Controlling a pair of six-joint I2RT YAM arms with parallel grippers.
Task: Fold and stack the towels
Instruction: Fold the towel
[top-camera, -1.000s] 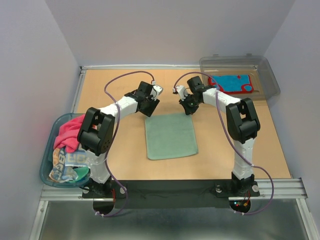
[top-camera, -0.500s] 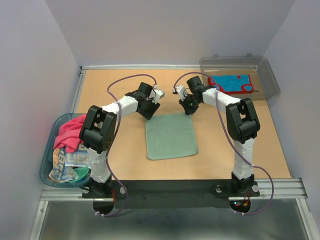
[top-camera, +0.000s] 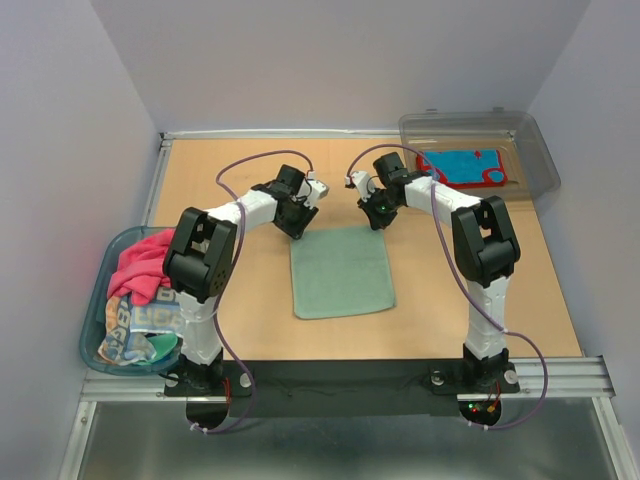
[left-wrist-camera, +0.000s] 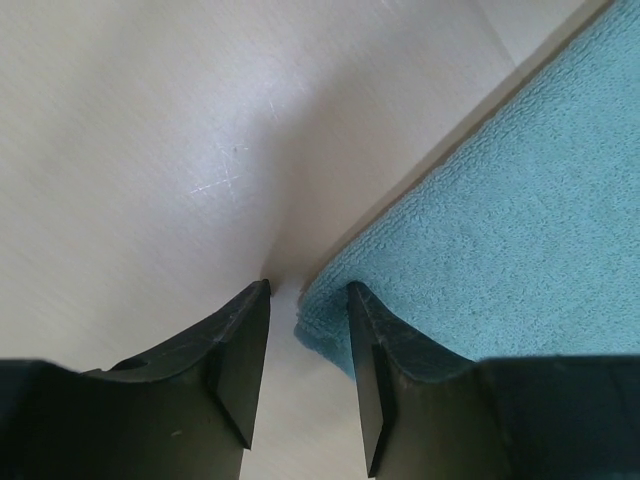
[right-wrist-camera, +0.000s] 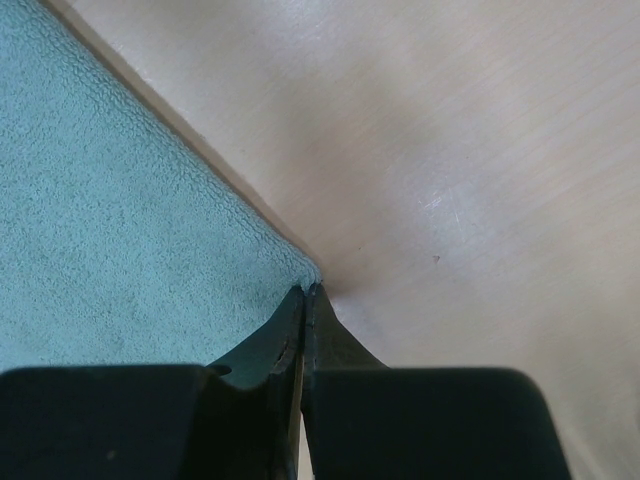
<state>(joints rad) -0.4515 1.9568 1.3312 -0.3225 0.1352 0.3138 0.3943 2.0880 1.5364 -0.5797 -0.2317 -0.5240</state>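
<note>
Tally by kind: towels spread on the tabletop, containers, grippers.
Spread towels: 1 (teal towel)
Containers: 2 (blue-rimmed tub, clear bin)
Grippers: 2 (left gripper, right gripper)
Total: 5

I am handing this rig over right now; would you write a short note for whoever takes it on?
Left tool: open, straddling the far left corner of the teal towel, not gripping yet.
Right tool: shut on its far right corner.
The teal towel lies flat and unfolded mid table. Pink towel and striped towel sit heaped in the tub.
Done: one towel spread out. The bin holds a blue and red item; cannot tell what.
To do: fold the teal towel, then the others, and stack.
</note>
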